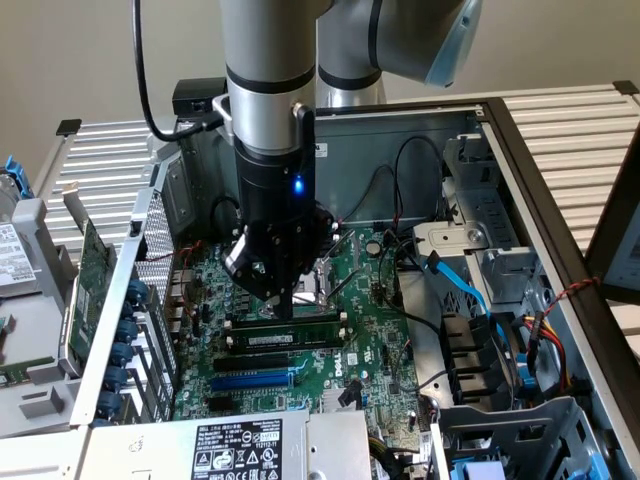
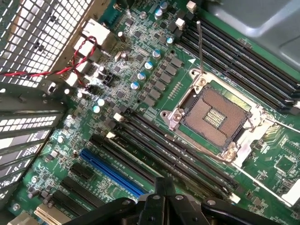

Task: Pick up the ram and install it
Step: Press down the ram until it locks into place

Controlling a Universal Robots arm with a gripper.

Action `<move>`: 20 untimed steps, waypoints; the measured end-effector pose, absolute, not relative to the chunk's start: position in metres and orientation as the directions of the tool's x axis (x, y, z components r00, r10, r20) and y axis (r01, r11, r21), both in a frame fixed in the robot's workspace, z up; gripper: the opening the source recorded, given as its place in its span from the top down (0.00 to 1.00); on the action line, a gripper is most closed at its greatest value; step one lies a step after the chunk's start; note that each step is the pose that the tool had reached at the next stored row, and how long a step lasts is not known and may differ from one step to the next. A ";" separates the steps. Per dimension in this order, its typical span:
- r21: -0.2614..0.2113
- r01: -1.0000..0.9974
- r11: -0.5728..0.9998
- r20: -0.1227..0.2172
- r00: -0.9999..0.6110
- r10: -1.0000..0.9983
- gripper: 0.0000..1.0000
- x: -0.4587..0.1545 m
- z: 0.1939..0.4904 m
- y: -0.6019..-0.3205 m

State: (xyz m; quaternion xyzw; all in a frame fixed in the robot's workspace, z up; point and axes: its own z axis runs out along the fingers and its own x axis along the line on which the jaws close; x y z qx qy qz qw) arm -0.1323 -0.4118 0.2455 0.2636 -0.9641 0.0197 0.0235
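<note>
Black multi-finger tool (image 1: 281, 300) hangs low inside the open grey metal computer case (image 1: 520, 160), tip down just over the bank of long black memory slots (image 1: 285, 335) on the green motherboard (image 1: 375, 330); fingers drawn together to a narrow point, nothing visibly between them; cannot tell whether the tip touches anything; long narrow green ram stick with a white label sticker (image 1: 285, 340) sits in the slot bank directly under the tool, lying level along a slot, label facing the exterior camera; blue expansion slot (image 1: 250, 380) runs parallel just beside the bank, on the near side; bare silver CPU socket with open metal frame (image 2: 218, 119) lies beyond the memory slots (image 2: 173, 150) in the wrist view; tool's black finger bases (image 2: 159, 206) show there with the tips closed together; blue cable (image 1: 455, 285) runs toward the exterior view's right.
</note>
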 end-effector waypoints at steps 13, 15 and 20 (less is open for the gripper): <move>-0.045 -0.372 0.927 0.062 -0.927 -0.369 0.89 -0.132 0.244 -0.412; -0.048 -0.349 0.936 0.062 -0.936 -0.346 0.89 -0.132 0.244 -0.412; -0.051 -0.289 0.956 0.061 -0.956 -0.286 0.89 -0.132 0.244 -0.412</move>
